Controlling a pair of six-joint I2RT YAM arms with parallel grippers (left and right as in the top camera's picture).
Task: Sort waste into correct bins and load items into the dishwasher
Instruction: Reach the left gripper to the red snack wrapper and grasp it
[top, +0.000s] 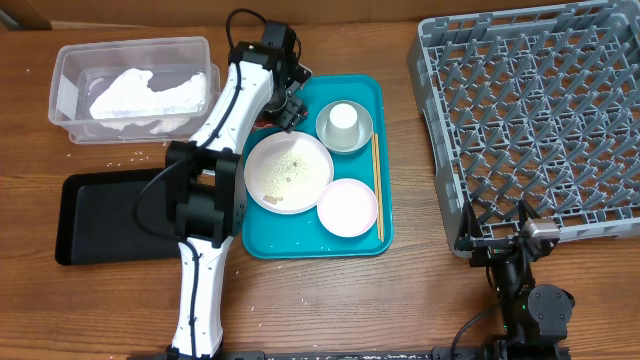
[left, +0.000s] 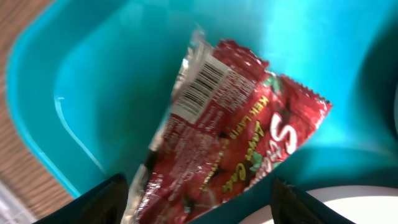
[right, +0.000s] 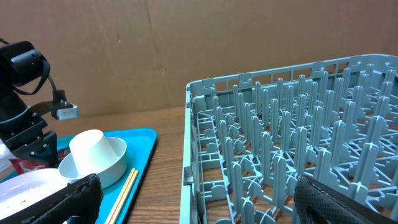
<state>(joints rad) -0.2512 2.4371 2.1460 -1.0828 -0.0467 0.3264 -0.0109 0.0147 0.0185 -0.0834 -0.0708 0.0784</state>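
Cake wrapper (left: 230, 137) straddled in a tray corner

Red foil is seen between the spread fingers of the left gripper (left: 199, 208), which is released and not clenched on anything. The wrapper lies flat in a corner of the teal tray (left: 81, 93), so the claw is angled down into that corner. Access is crowded by the tray wall and the large plate (top: 288, 172). The right gripper (right: 202, 199) is seen wide open and empty beside the dish rack (top: 530, 120), while the napkin (top: 150, 92) lies in the clear tub (top: 70, 60)
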